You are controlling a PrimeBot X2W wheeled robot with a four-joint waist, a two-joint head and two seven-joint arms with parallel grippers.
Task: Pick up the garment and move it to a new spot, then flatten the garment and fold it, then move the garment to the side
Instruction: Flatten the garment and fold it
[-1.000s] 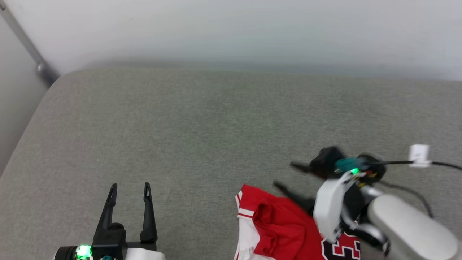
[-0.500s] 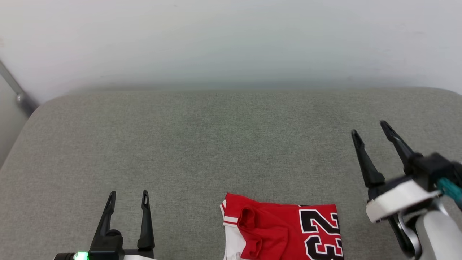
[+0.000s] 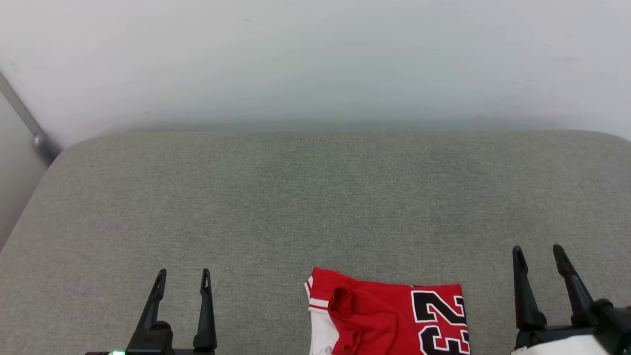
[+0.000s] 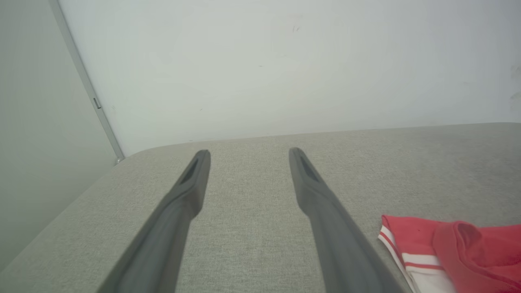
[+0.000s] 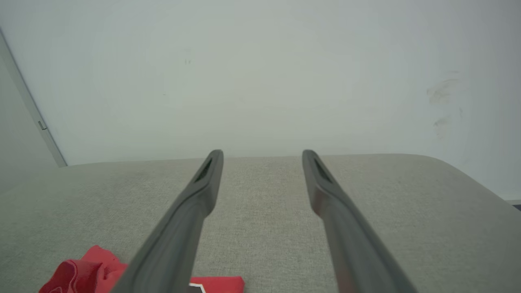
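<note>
The garment (image 3: 389, 315), a red jersey folded into a compact rectangle, lies at the near edge of the grey cushion, black white-outlined numerals on its right part and a white red-striped sleeve on its left. It appears at the lower right in the left wrist view (image 4: 452, 248) and at the lower left in the right wrist view (image 5: 89, 272). My left gripper (image 3: 183, 274) stands open to the garment's left, nothing between its fingers. My right gripper (image 3: 537, 250) stands open to the garment's right, also holding nothing. Both are apart from the fabric.
The grey fabric cushion (image 3: 315, 197) spreads wide beyond the garment, with rounded far corners. A pale wall (image 3: 315, 59) rises right behind it. A grey metal bar (image 3: 29, 123) slants down the wall at the far left.
My right gripper lifted off the garment, swung out to the right and drew back to the lower right, pointing forward. The garment now lies uncovered. The head view shifted slightly.
</note>
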